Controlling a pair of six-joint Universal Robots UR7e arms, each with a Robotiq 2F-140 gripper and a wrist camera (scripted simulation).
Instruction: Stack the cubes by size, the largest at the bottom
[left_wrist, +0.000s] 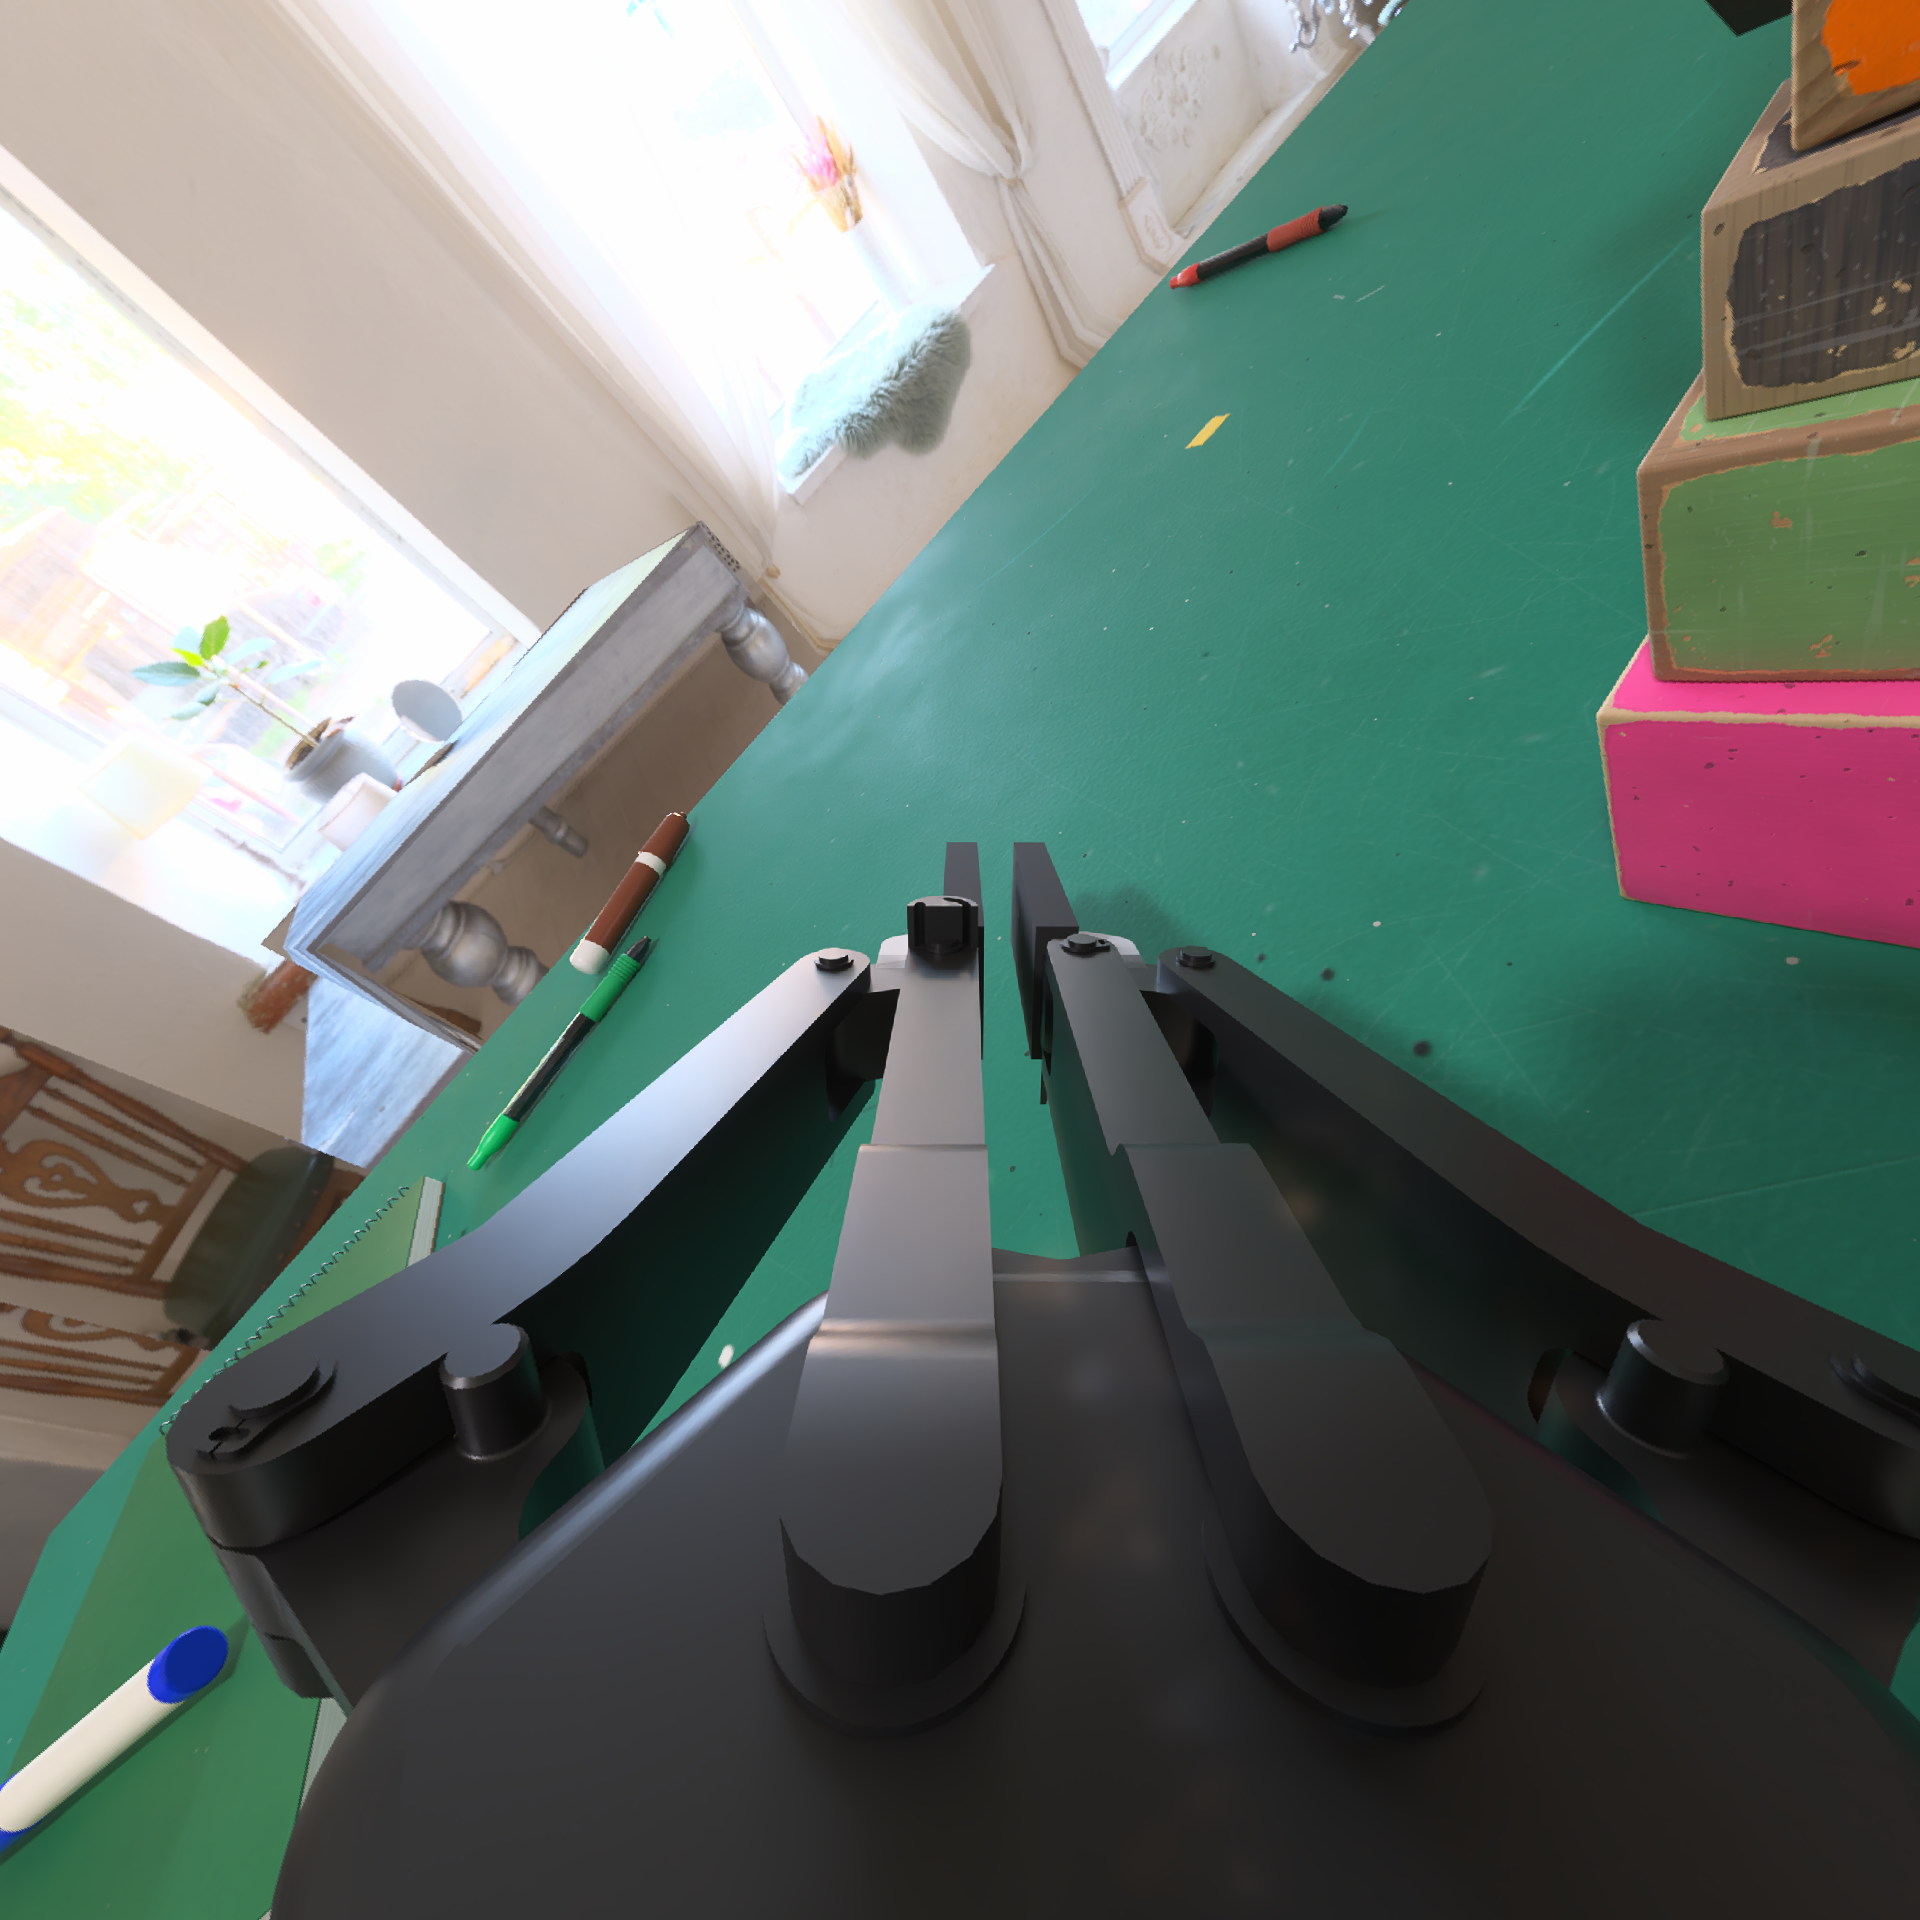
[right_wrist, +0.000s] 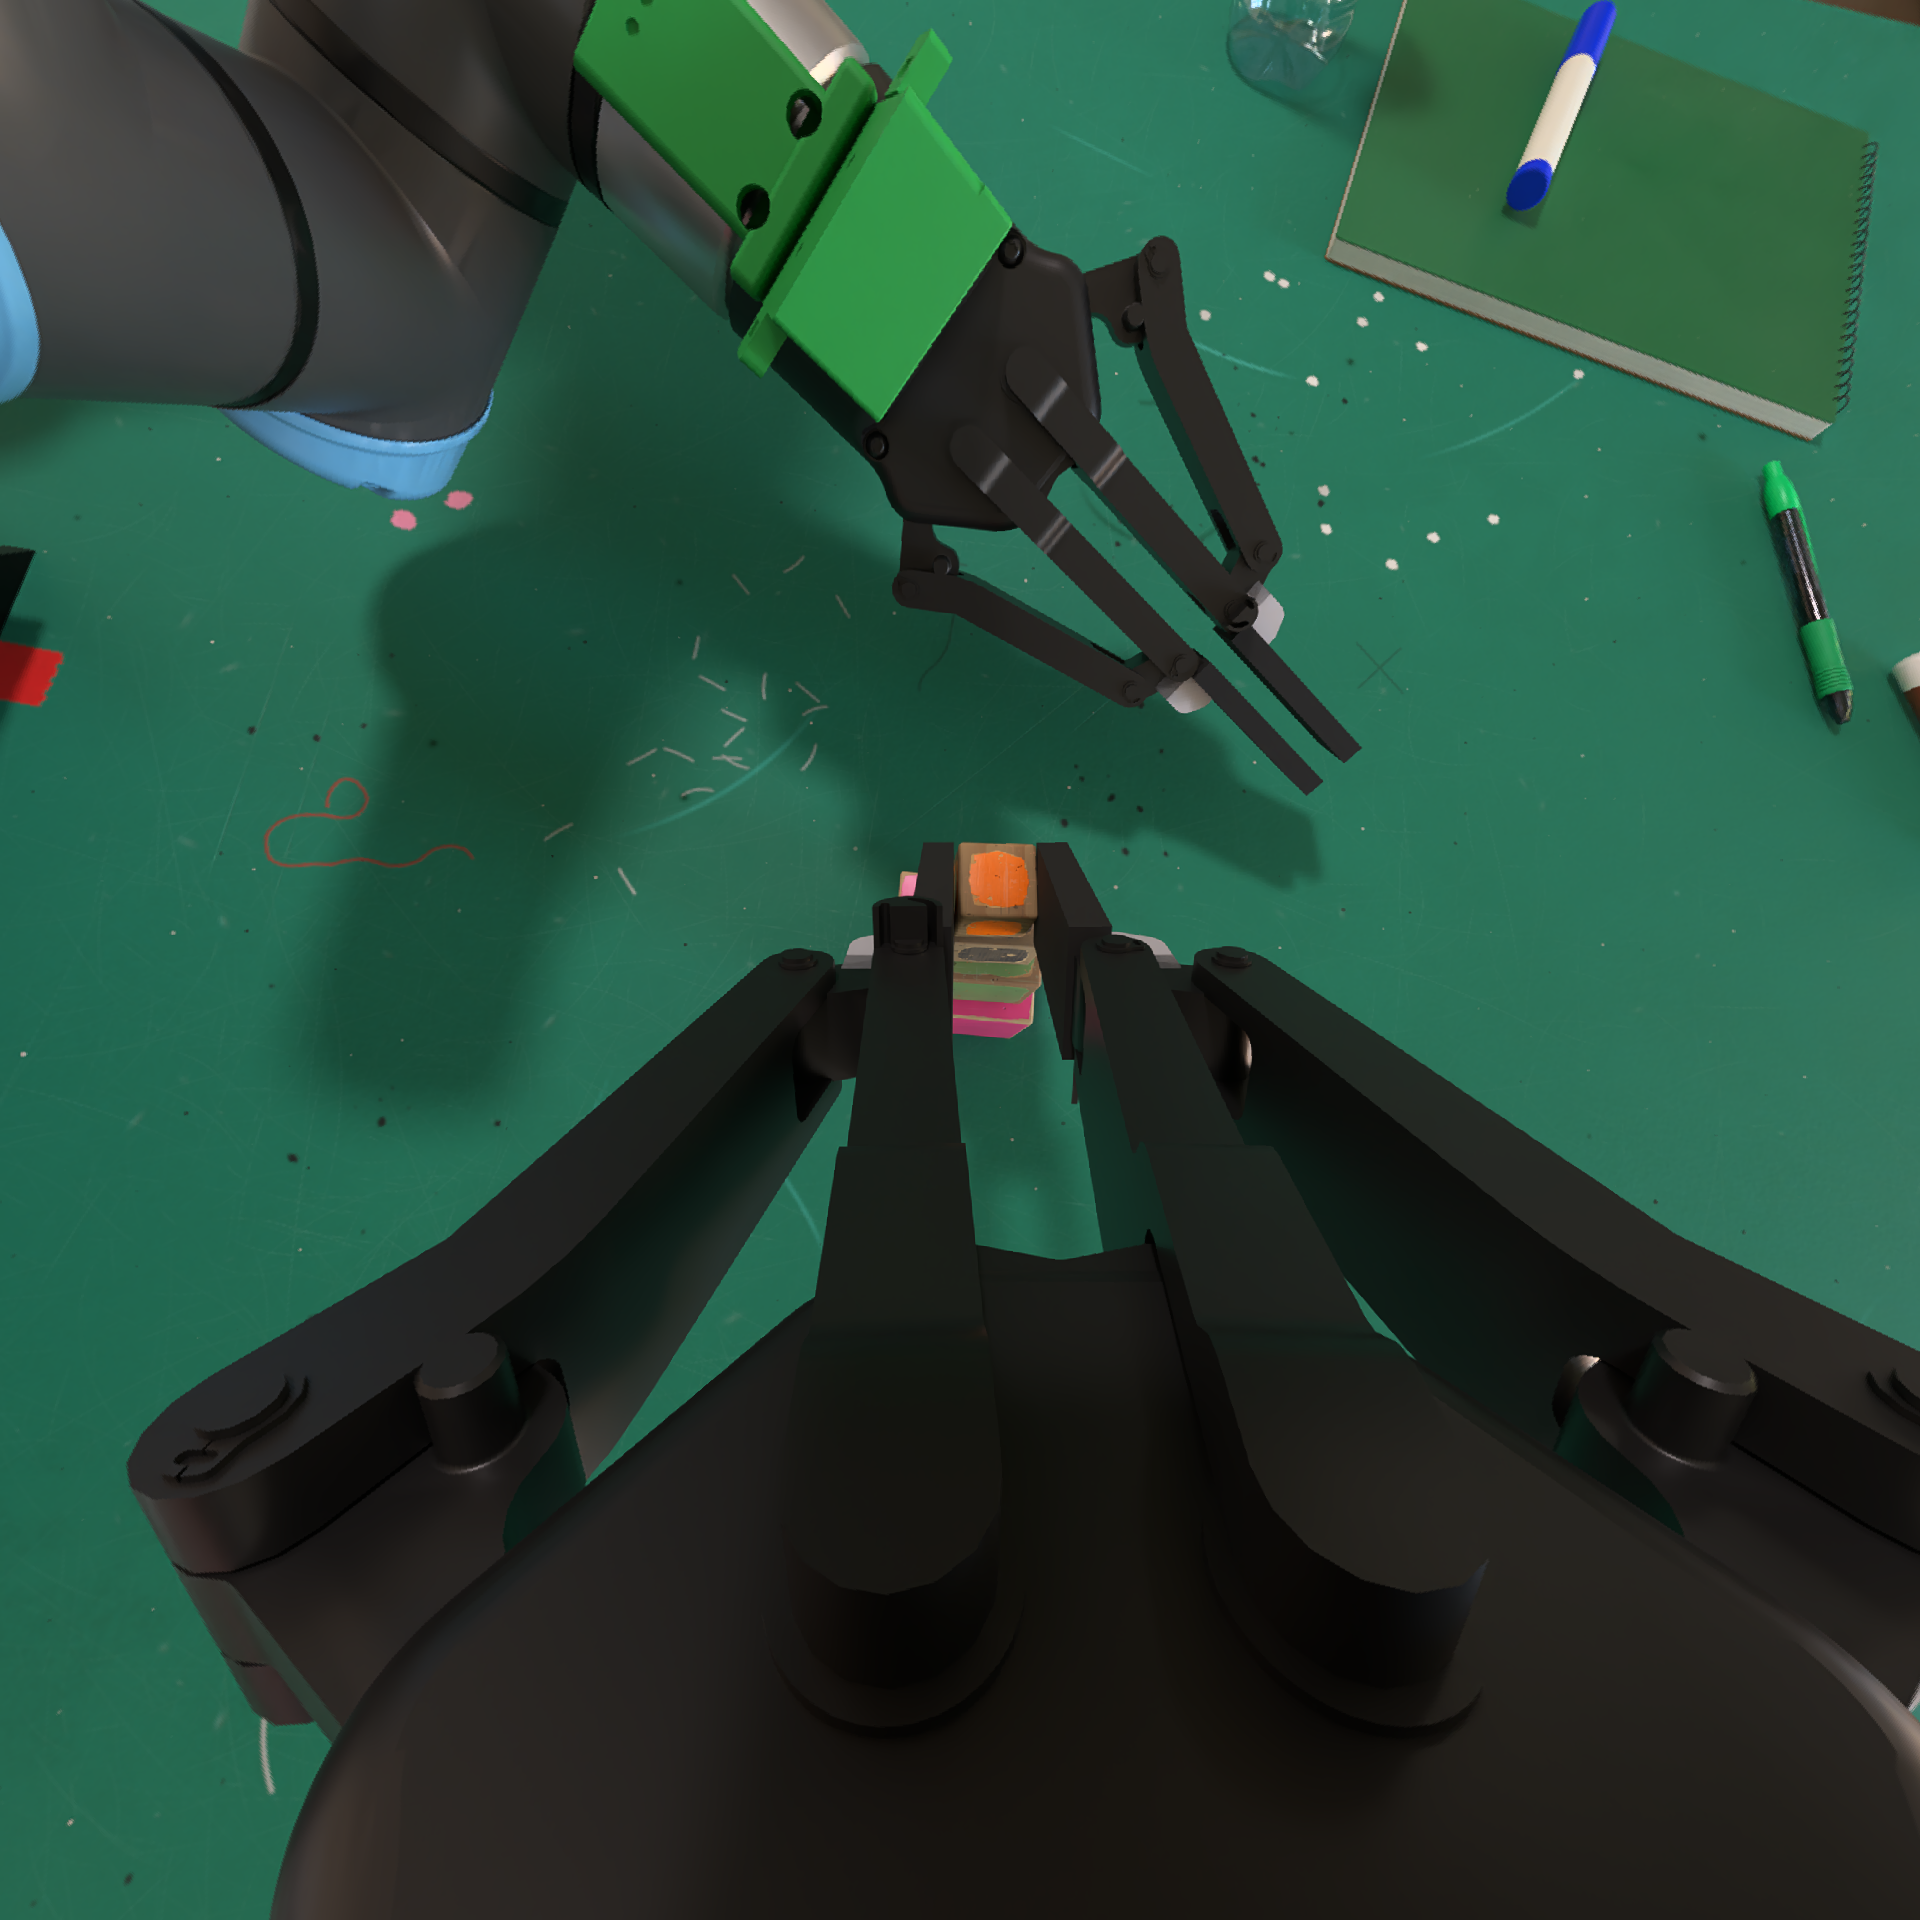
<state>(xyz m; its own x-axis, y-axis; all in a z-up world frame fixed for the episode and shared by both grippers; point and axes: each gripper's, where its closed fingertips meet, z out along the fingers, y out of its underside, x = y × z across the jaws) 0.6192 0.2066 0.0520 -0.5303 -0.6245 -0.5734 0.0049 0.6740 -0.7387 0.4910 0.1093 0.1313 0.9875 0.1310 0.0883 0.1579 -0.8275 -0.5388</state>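
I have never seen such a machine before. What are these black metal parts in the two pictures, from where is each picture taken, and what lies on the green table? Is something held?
The black parts are two-finger grippers, the "hands" of two robot arms. Each picture comes from a camera on one wrist, looking along that gripper's fingers.

In the left wrist view, the left gripper is shut and holds nothing. Beside it rises a stack: pink cube at the bottom, then green cube, black cube, orange cube.

The right wrist view looks down on the stack. The right gripper has its fingers on both sides of the orange cube at the top; it seems to grip it. The other arm shows farther off.

Also on the green table: a green notebook with a blue marker on it, a green pen, a brown marker and a red pen.
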